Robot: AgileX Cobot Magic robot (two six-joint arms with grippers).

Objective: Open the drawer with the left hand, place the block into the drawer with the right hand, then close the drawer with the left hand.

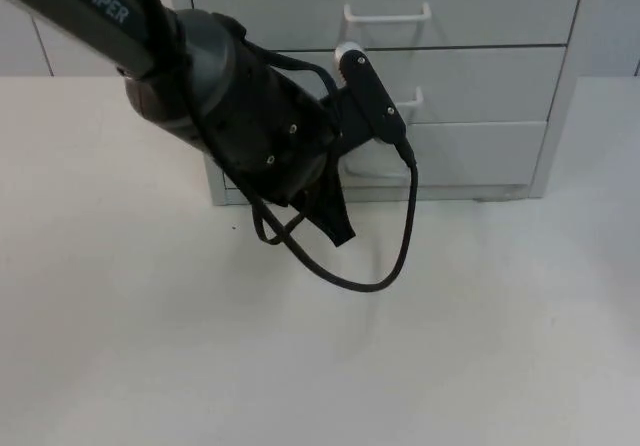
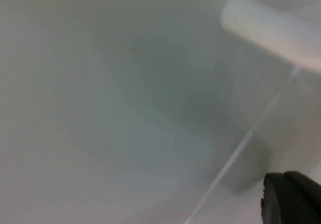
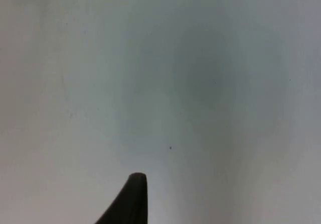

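A grey drawer cabinet stands at the back of the white table, with all its drawer fronts flush. White handles sit on the upper drawer and the middle drawer. My left gripper hangs low, just in front of the cabinet's bottom drawer near its left end. The left wrist view looks closely at a grey drawer front with a blurred white handle. My right gripper hovers over bare white table.
The left arm's black body covers the cabinet's left side. A grey partition wall runs behind the cabinet.
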